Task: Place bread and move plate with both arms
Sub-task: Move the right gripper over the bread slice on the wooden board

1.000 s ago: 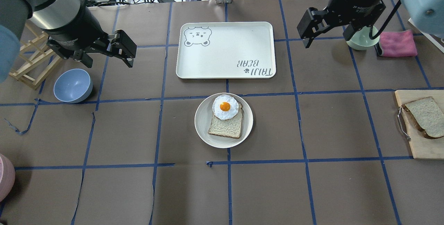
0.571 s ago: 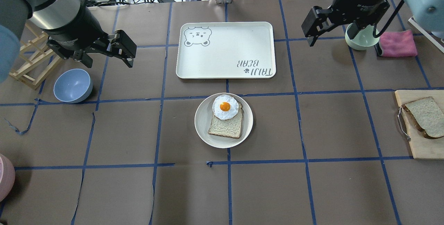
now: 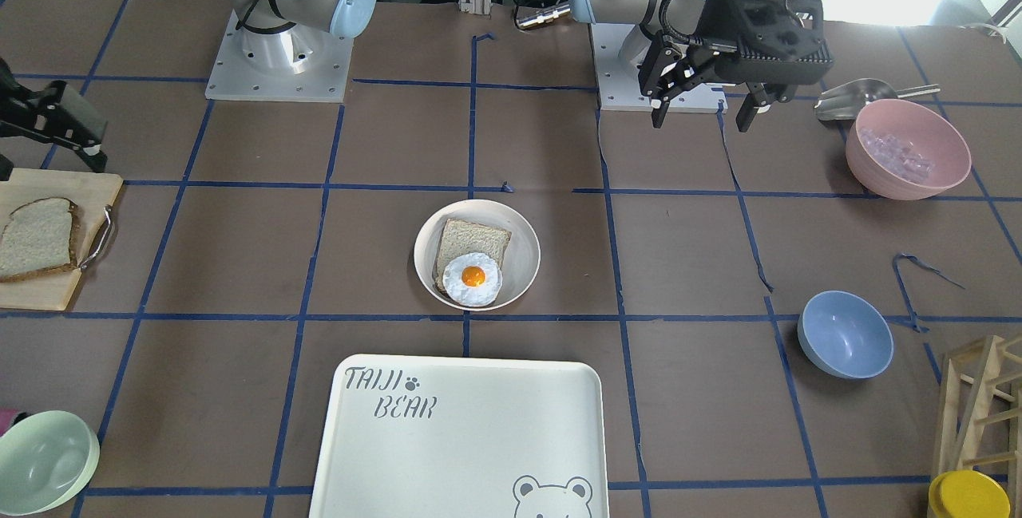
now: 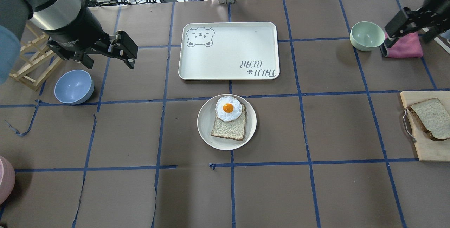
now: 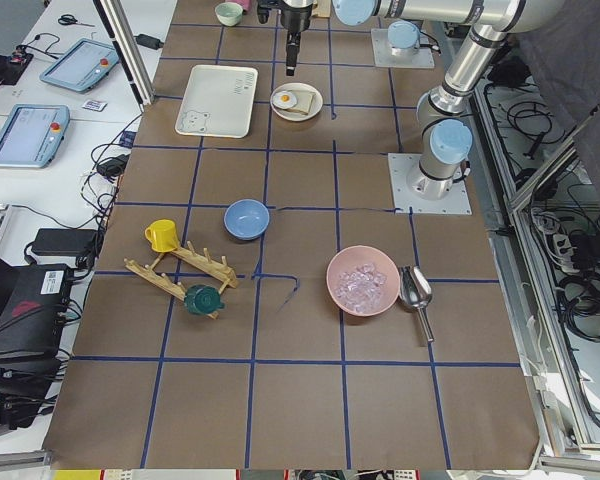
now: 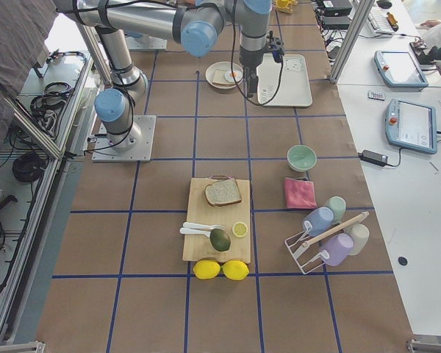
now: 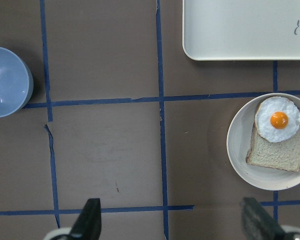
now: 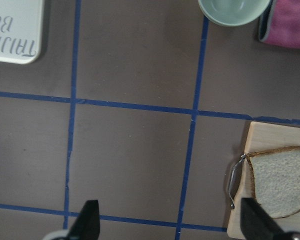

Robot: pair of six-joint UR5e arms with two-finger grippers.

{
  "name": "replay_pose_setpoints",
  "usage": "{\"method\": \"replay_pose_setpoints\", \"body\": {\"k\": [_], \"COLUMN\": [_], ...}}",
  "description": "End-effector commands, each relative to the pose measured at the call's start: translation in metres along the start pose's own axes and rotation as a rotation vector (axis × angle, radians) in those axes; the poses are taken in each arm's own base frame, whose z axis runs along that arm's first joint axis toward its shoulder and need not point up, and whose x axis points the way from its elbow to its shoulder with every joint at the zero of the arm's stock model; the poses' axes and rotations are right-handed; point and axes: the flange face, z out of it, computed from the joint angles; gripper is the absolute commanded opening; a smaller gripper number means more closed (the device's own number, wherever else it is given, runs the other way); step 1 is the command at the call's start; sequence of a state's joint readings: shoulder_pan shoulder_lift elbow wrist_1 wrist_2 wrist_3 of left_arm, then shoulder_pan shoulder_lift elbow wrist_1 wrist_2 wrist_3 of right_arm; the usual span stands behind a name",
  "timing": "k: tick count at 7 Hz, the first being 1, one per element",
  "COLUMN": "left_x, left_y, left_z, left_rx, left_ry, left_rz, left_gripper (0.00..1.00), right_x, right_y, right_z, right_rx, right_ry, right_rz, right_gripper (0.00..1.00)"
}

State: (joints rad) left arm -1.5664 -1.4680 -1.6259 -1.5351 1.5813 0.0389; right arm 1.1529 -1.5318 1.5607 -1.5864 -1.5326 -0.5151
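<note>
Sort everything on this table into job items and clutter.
Job: bread on the cutting board, plate, left gripper, right gripper; perhaps the tray.
Lying about: blue bowl, green bowl, pink cloth, pink bowl, scoop, wooden rack.

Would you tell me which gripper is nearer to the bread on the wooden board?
Right. The right gripper hovers high beside the cutting board; the left gripper is across the table, nearer the plate than the blue bowl.
</note>
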Motion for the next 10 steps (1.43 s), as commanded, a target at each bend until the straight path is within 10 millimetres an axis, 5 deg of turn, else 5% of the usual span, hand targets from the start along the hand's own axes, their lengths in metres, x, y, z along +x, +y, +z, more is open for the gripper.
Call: {"method": "replay_pose_setpoints", "body": {"k": [1,2,5,8,10], "left_x": [0.0,0.0,0.001,0.0,0.002], "left_y": [0.0,0.0,0.0,0.0,0.001], "left_z": [0.0,0.0,-0.001,-0.003,-0.004], "left_rx": [-0.001,-0.001,0.001,0.006,0.008], "left_ry": [0.0,0.0,0.004,0.006,0.01], "left_rz": [0.001,0.001,-0.004,-0.007,-0.001], "left_gripper": [1.0,1.0,1.0,1.0,1.0], "right_x": [0.11,0.154,0.231,0.26,0.263], "right_y": [0.007,0.008,0.01,0.025,0.049], "right_z": [0.053,0.088,0.171,0.201,0.241], "right_rx": [-0.06,-0.082,-0.095,-0.132,-0.087], "right_ry": [-0.063,-0.103,-0.17,-0.159,-0.098], "right_rz": [-0.022,-0.027,-0.017,0.031,0.05], "right_gripper": [1.0,1.0,0.91,0.81,0.67]}}
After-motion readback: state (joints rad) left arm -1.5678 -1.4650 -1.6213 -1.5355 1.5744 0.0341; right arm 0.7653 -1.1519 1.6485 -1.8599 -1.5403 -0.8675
